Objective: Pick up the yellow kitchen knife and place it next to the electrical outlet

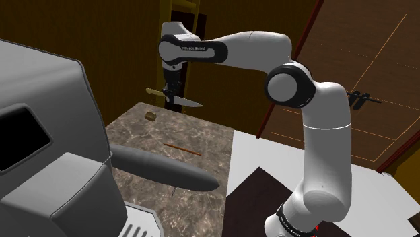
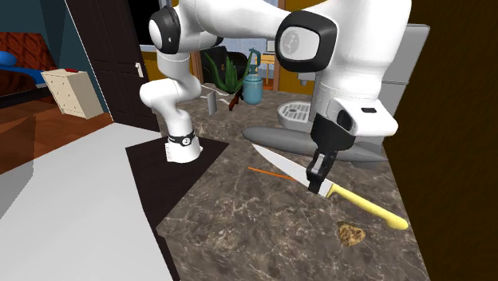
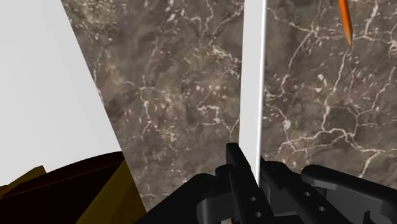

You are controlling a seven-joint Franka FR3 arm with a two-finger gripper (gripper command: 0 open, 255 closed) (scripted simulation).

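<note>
A dark veined marble counter [image 1: 141,134] [image 2: 239,231] [image 3: 178,95] spreads below the white arm [image 1: 323,134] [image 2: 239,24], which reaches out over it. The black gripper [image 1: 173,94] [image 2: 319,180] [image 3: 251,156] is pinched tight on the knife [image 1: 188,102] [image 2: 363,207] [image 3: 253,76] where blade meets yellow handle, holding it in the air above the counter, roughly level. A thin orange stick [image 1: 182,148] [image 2: 271,172] [image 3: 344,22] lies on the marble near the blade tip, and a small brown lump [image 1: 151,115] [image 2: 349,233] sits beneath the handle

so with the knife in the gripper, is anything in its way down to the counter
The gripper holds the knife above the marble counter. On it, a small brown lump lies near the handle end and a thin orange stick near the blade; both might obstruct. I cannot tell where the outlet is.
</note>
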